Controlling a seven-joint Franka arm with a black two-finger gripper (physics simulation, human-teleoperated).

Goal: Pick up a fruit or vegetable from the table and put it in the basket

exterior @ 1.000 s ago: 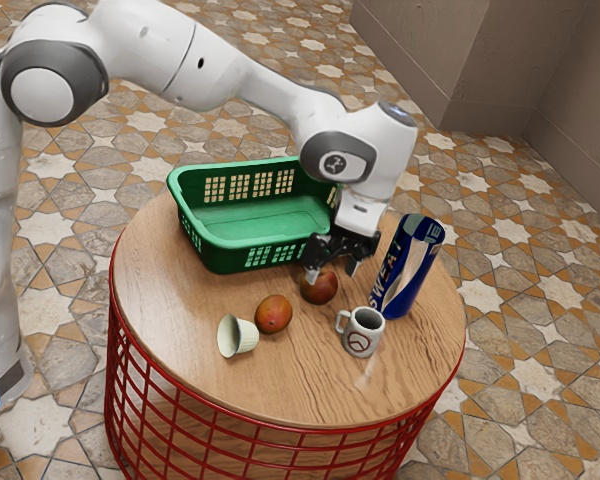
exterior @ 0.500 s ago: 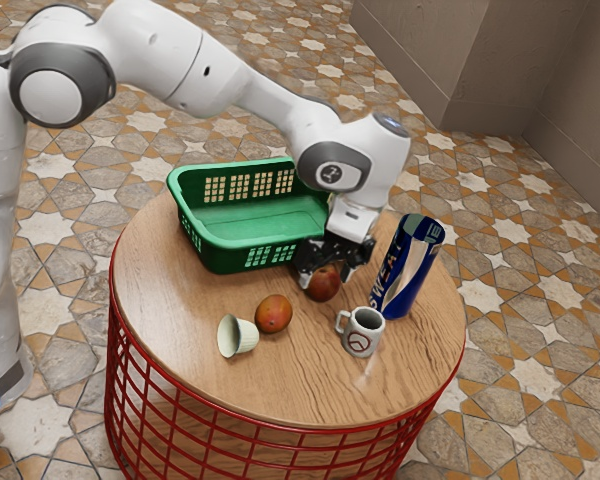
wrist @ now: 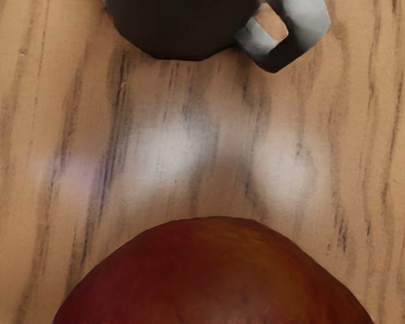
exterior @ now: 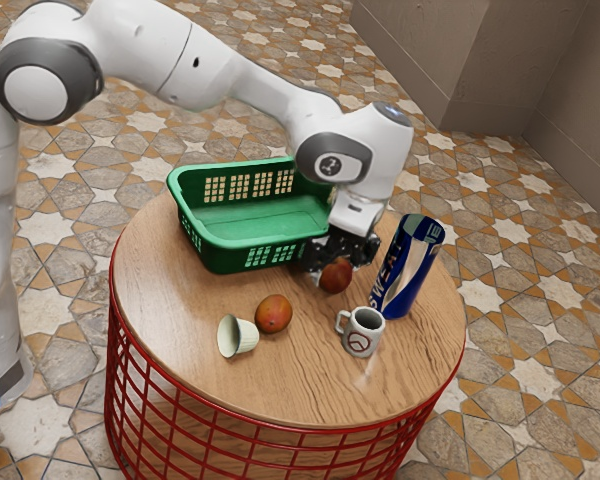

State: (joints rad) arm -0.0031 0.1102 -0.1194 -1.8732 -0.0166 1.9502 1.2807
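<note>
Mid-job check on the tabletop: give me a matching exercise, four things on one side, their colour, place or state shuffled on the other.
Things:
1. Basket
2. Pale cup
3. Mug
4. Darker fruit

Descriptions:
A. Tipped on its side
B. Right at the gripper
C. Green, with holes in its walls
D. Upright, with a handle

Right pairs: 1-C, 2-A, 3-D, 4-B
</note>
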